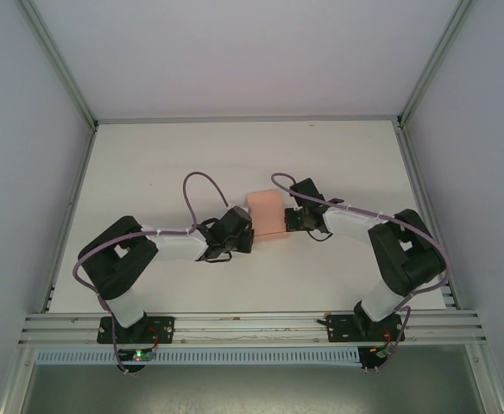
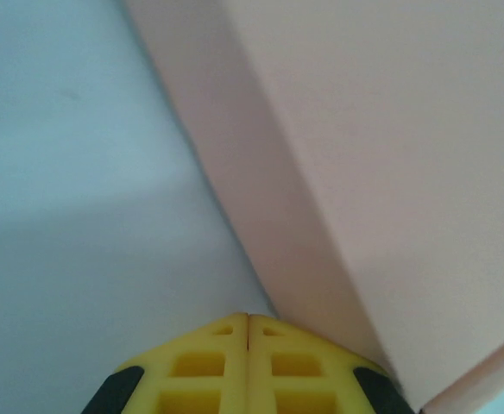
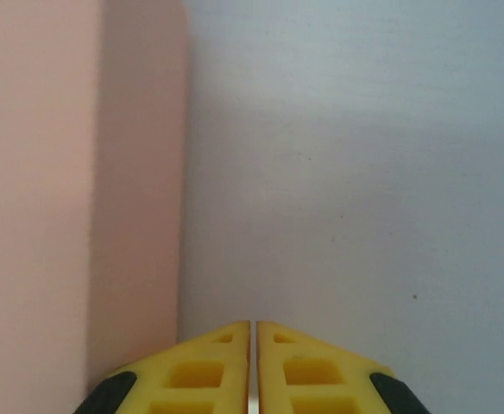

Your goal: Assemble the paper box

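The paper box is a small salmon-pink folded box standing on the white table between the two arms. My left gripper is at the box's near-left side, its yellow fingers pressed together with nothing between them. In the left wrist view the paper box rises just right of the fingertips, and I cannot tell if they touch it. My right gripper sits at the box's right side, its jaws shut to a thin slit and holding nothing. From the right wrist, the paper box stands left of the gripper.
The white table is bounded by grey walls on three sides and a metal rail at the near edge. Purple cables loop over both arms.
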{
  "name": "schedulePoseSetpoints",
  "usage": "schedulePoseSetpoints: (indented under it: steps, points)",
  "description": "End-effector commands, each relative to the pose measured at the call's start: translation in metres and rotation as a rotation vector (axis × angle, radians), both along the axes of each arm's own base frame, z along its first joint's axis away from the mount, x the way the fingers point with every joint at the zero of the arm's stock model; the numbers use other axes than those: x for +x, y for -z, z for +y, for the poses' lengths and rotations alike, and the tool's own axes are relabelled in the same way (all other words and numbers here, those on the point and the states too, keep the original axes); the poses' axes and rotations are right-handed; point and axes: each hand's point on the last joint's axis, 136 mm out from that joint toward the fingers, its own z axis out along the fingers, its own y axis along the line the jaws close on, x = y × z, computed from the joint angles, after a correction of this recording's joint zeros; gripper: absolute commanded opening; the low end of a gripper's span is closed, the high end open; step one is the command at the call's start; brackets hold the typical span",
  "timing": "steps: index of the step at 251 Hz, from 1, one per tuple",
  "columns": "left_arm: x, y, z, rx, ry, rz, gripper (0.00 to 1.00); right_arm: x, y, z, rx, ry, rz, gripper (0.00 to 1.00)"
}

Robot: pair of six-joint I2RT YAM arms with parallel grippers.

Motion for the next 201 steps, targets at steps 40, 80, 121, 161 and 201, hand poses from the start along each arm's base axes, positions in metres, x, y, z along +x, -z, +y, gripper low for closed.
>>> schedulePoseSetpoints:
  steps: [40, 80, 121, 161, 201]
  points:
    - [0.012, -0.020, 0.053, 0.180, -0.117, -0.118, 0.10, 0.018, -0.029, -0.017, -0.006, 0.049, -0.055, 0.14]
    - [0.011, -0.023, 0.059, 0.185, -0.128, -0.108, 0.12, 0.022, -0.033, -0.028, -0.020, 0.078, -0.071, 0.16]
    - [0.028, -0.030, 0.059, 0.111, -0.165, -0.097, 0.18, 0.033, -0.034, -0.030, 0.002, 0.102, -0.098, 0.18]
    - [0.065, -0.033, 0.050, 0.021, -0.177, -0.075, 0.16, 0.054, -0.027, -0.014, 0.046, 0.070, -0.097, 0.17]
    - [0.104, -0.029, 0.030, -0.046, -0.167, -0.062, 0.12, 0.070, -0.017, -0.002, 0.069, 0.061, -0.081, 0.16]
